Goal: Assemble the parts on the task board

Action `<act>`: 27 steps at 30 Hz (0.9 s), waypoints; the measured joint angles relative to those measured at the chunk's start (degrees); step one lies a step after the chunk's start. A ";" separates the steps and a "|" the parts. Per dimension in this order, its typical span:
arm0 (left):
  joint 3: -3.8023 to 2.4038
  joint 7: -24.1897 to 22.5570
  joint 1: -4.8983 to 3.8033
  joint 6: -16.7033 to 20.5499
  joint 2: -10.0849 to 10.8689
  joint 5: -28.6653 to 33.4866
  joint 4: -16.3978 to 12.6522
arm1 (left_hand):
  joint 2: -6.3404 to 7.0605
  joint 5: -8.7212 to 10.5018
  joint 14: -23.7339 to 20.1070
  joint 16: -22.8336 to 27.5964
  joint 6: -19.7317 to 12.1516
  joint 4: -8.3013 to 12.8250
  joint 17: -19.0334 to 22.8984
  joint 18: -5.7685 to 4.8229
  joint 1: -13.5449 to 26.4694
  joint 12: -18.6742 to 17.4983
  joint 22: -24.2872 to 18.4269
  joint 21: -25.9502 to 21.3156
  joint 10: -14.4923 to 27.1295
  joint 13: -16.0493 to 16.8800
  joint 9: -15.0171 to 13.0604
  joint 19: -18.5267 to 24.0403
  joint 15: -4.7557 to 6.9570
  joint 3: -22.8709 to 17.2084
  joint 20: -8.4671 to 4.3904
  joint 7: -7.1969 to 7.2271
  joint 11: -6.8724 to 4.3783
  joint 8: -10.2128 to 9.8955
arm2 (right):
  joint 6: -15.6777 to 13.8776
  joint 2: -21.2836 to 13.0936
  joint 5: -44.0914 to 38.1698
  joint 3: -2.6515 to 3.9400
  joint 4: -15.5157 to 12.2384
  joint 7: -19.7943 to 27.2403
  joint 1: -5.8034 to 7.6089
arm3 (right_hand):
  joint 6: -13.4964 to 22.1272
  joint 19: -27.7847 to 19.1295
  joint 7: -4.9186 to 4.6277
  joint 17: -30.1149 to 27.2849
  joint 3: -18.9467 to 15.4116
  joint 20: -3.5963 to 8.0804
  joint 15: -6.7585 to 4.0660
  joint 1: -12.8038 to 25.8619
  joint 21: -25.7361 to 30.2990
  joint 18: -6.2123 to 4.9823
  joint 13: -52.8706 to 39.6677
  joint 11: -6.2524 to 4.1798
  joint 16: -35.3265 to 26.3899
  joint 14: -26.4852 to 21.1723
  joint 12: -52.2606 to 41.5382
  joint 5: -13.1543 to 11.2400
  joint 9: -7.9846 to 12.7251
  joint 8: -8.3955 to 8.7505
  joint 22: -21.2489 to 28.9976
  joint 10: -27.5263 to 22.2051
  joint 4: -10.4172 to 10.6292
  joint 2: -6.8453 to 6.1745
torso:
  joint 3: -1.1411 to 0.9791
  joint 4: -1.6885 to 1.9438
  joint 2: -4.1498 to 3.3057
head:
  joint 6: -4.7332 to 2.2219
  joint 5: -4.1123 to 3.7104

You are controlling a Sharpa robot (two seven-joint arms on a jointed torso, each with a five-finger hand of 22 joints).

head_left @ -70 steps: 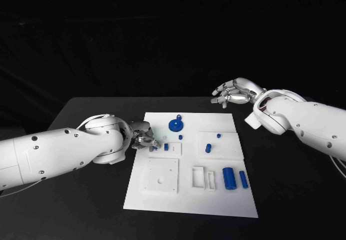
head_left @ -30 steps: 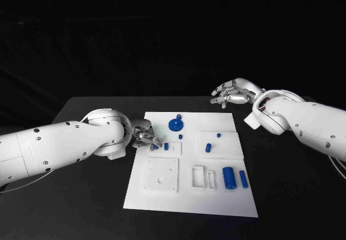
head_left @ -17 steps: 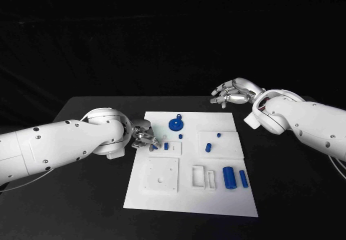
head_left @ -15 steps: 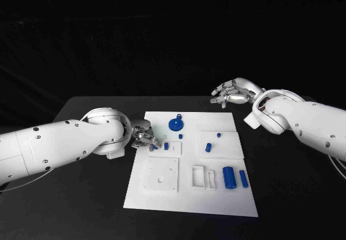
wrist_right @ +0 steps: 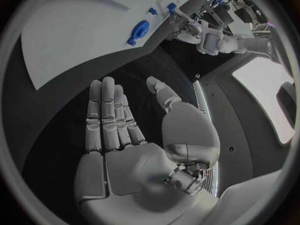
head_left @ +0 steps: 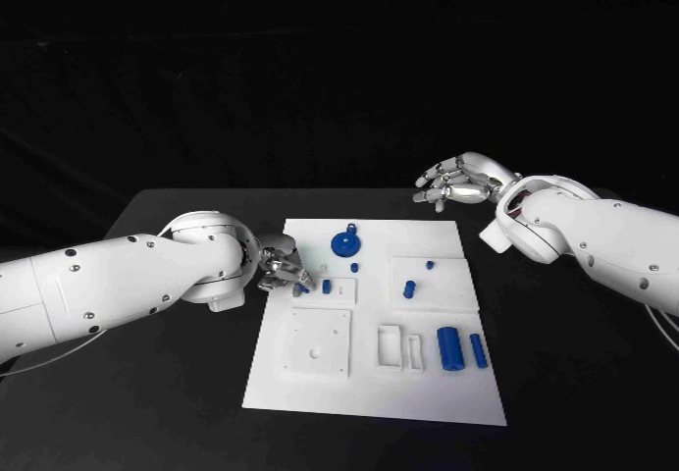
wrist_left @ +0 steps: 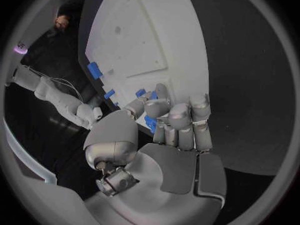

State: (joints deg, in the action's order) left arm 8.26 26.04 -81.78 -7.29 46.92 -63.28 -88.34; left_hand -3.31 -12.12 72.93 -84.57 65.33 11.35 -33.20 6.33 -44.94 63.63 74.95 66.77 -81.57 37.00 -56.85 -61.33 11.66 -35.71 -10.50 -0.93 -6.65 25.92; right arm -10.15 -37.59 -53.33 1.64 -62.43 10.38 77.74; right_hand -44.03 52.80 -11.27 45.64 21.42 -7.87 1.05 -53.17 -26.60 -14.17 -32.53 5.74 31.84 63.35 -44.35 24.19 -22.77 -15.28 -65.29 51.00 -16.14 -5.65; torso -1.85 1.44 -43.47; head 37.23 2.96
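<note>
**Left hand settles at the board's edge with a part**

Over the last couple of seconds the left hand (head_left: 281,271) has held almost still over the task board (head_left: 371,392), fingers curled around a small blue part (wrist_left: 150,124) at the board's left edge, just beside the small blue peg (head_left: 326,287). Judging by that pause, seating is under way, not finished. Further right on the board, the round blue part (head_left: 344,243) and two blue cylinders (head_left: 458,349) lie unmoved. Beyond the board's far right corner, the right hand (head_left: 455,183) stays raised above the surface, fingers apart, holding nothing.
</note>
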 measured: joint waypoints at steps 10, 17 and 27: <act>0.01 0.20 -0.05 -0.01 -0.70 0.25 0.95 | 0.00 0.10 0.20 0.00 0.40 0.01 0.15 -0.11 0.00 0.00 -0.01 0.00 -0.10 -0.01 -0.42 0.00 0.20 0.01 0.00 0.04 -0.10 -0.34 | 0.02 -0.04 0.01 -0.02 0.02 0.02 -0.10 | -0.01 0.00 0.01 0.04 0.00 0.00 0.00 0.00 0.00 0.00 0.00 0.00 0.00 0.00 0.00 0.00 0.00 0.00 0.00 0.00 0.00 0.00 | -0.07 0.00 -0.01 | -0.03 0.07; -0.04 0.55 -0.22 -0.63 -1.00 0.47 1.27 | 0.00 1.55 0.21 0.00 0.62 -0.16 0.27 -0.15 0.00 0.00 -0.01 0.00 0.04 -0.03 -0.57 0.00 0.21 -0.17 0.00 0.02 0.04 -1.02 | 0.02 -0.14 0.01 -0.02 -0.05 0.02 -0.10 | -0.02 0.00 0.02 0.04 0.00 0.00 0.00 0.00 0.00 0.00 0.06 0.00 0.00 0.00 0.00 0.00 0.00 0.00 0.01 0.00 0.00 0.00 | -0.06 -0.09 -0.02 | 0.07 -0.02; -0.08 1.08 -0.31 -0.96 -1.02 0.35 0.95 | 0.00 1.63 0.21 0.00 0.63 -0.16 0.32 -0.24 0.00 0.00 -0.02 0.00 0.04 -0.09 -0.68 0.00 0.21 -0.17 0.00 0.02 0.04 -1.36 | 0.02 -0.20 0.01 0.00 -0.10 0.02 -0.10 | -0.03 0.00 0.03 0.09 0.00 0.00 0.00 0.00 0.00 0.00 0.08 0.00 0.00 0.00 -0.23 0.00 0.00 0.00 -0.04 0.00 0.00 0.00 | -0.03 -0.10 -0.02 | 0.20 -0.21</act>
State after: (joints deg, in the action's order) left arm 8.18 27.11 -82.09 -8.25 45.90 -62.92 -87.39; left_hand -3.31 -10.49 73.14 -84.57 65.96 11.19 -32.88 6.09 -44.94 63.62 74.93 66.77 -81.52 36.91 -57.54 -61.33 11.86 -35.88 -10.50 -0.91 -6.60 24.56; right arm -10.13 -37.78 -53.32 1.64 -62.53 10.40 77.64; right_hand -44.06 52.80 -11.24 45.72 21.42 -7.87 1.05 -53.17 -26.61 -14.16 -32.45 5.74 31.84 63.35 -44.58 24.19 -22.77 -15.28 -65.33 51.00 -16.14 -5.65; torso -1.88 1.34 -43.49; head 37.42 2.75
